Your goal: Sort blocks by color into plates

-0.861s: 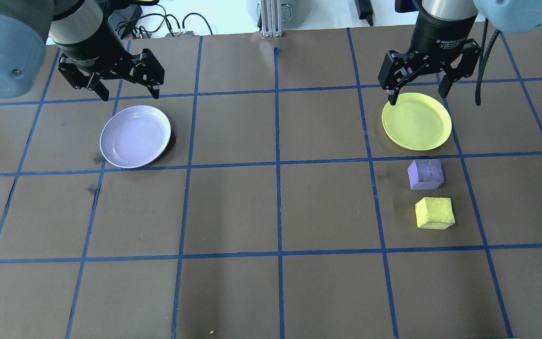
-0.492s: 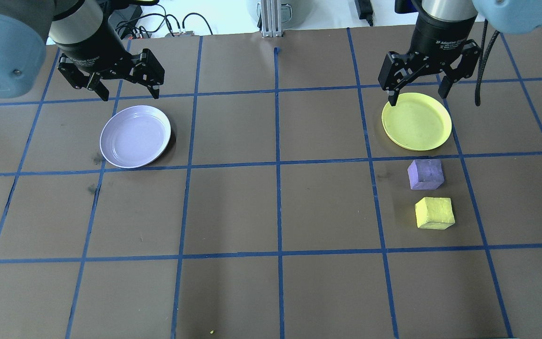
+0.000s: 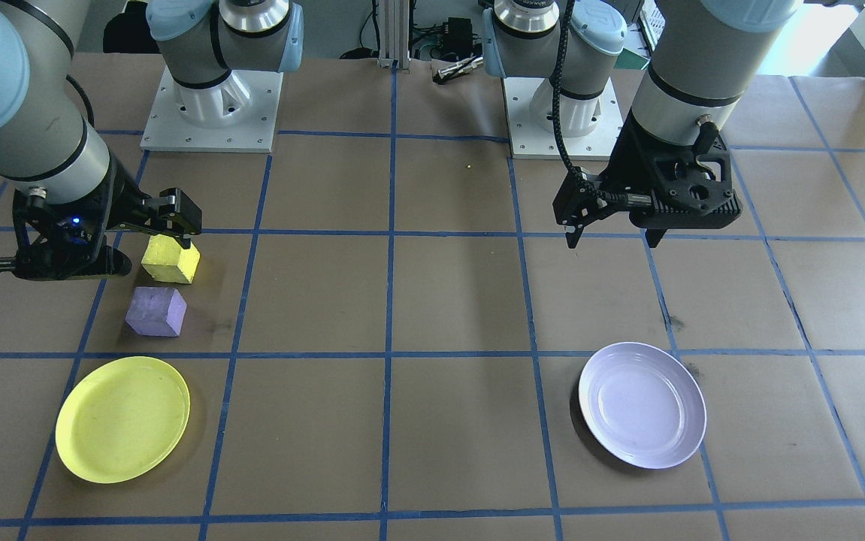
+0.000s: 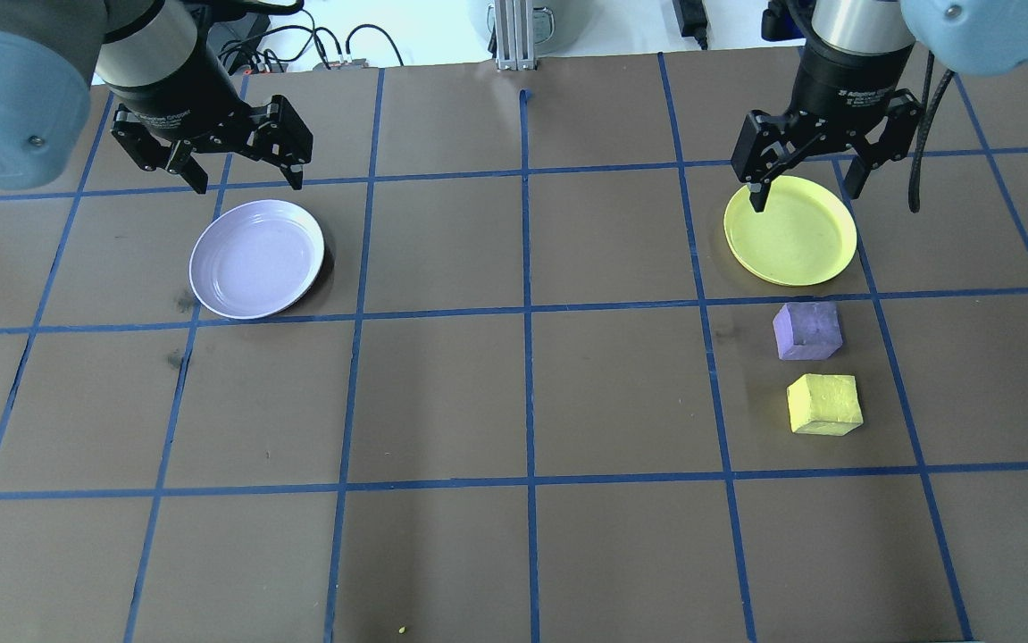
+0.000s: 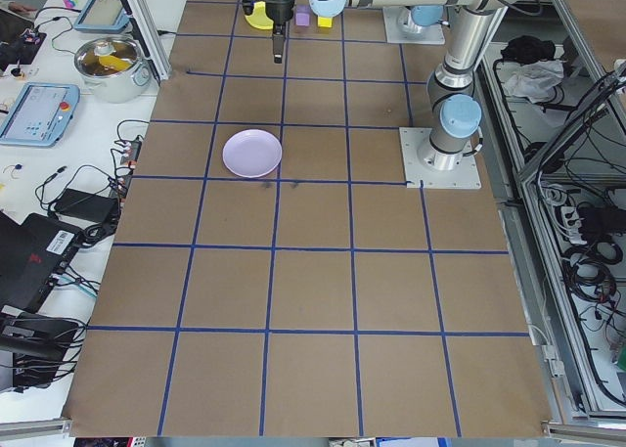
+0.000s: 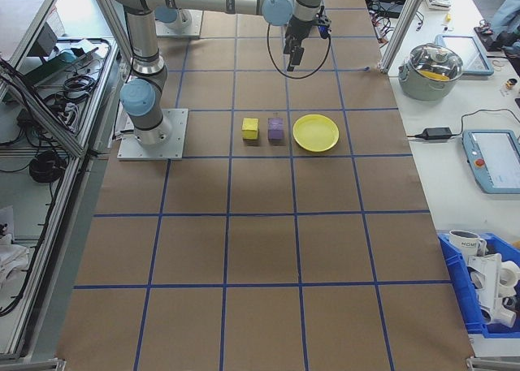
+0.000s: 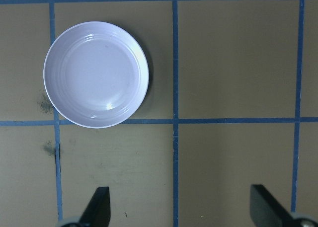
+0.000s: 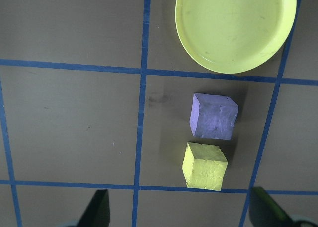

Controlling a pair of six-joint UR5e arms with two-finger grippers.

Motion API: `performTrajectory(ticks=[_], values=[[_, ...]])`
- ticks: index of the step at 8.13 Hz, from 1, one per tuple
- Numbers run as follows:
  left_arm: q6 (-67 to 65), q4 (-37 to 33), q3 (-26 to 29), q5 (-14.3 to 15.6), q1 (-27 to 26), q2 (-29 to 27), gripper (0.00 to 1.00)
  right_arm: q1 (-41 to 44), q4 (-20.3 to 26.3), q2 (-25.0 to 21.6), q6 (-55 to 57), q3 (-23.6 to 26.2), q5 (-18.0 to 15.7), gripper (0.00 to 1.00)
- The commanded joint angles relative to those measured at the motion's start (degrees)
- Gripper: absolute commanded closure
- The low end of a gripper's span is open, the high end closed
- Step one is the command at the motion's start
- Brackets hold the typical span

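Compared with half a second earlier, only the right gripper [image 4: 817,183] has shifted in the overhead view, sitting slightly further right and lower over the far edge of the bright yellow round plastic plate [image 4: 790,234]; blocks and plates lie where they were. Its jaws are spread wide with nothing between them. The dull purple foam-like cube [image 4: 806,329] rests on the brown paper-covered table [image 4: 442,393] just beside the yellow plate's near rim, and the bright yellow foam-like cube [image 4: 824,404] sits just beyond it, apart from it. The left gripper [image 4: 246,174], also spread and empty, hangs by the far rim of the pale lavender glossy plate [image 4: 256,259].

From the front-facing camera, the right gripper [image 3: 131,240] is raised above the two cubes, one finger overlapping the yellow cube [image 3: 170,260] in the picture; the purple cube [image 3: 155,311] lies between that cube and the yellow plate [image 3: 122,418]. The left gripper [image 3: 612,233] hangs well apart from the lavender plate [image 3: 642,404].

Both side views show the arms small; the jaws cannot be judged there.

The left wrist camera looks straight down on the empty lavender plate [image 7: 96,74], ahead of its separated fingertips [image 7: 99,203].

The right wrist camera shows the yellow plate [image 8: 233,26], purple cube [image 8: 213,116] and yellow cube [image 8: 204,166] in a line, all ahead of and between its parted fingertips [image 8: 99,204].
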Motion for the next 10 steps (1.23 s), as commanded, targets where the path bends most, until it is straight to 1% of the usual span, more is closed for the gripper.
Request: performTrajectory(ticks=[1,2,3,4,5,6,7,8,9,10], values=[[0.2,0.3,-0.1,0.0,0.1,0.0,0.0,-4.4,-3.8,-1.9,-0.7,8.9,-0.2,0.02],[0.2,0.3,-0.1,0.0,0.1,0.0,0.0,-4.5,-7.9,-3.0,-0.7,13.9,-0.7,0.02],[0.2,0.3,-0.1,0.0,0.1,0.0,0.0,-4.6,-10.6,-3.6,-0.7,19.6,-1.2,0.02],[0.2,0.3,-0.1,0.0,0.1,0.0,0.0,-5.1,-16.5,-3.6,-0.7,25.8,-2.0,0.02],[0.2,0.3,-0.1,0.0,0.1,0.0,0.0,-6.1,-21.7,-3.6,-0.7,31.7,-4.9,0.02],[0.2,0.5,-0.1,0.0,0.1,-0.1,0.0,-7.6,-25.2,-3.4,-0.8,34.4,-6.9,0.0],[0.3,0.5,-0.1,0.1,0.1,0.0,0.0,-8.3,-25.0,-3.4,-2.2,34.7,-8.0,0.01],[0.3,0.4,-0.1,0.1,0.1,0.0,0.0,-8.6,-24.9,-3.1,-2.4,35.3,-7.8,0.01],[0.3,0.4,-0.2,0.0,0.1,0.0,0.0,-8.7,-24.6,-1.6,-2.3,36.1,-7.4,0.01],[0.3,0.5,-0.2,0.1,0.1,0.0,0.0,-8.8,-24.3,1.3,-2.5,35.9,-7.7,0.02]])
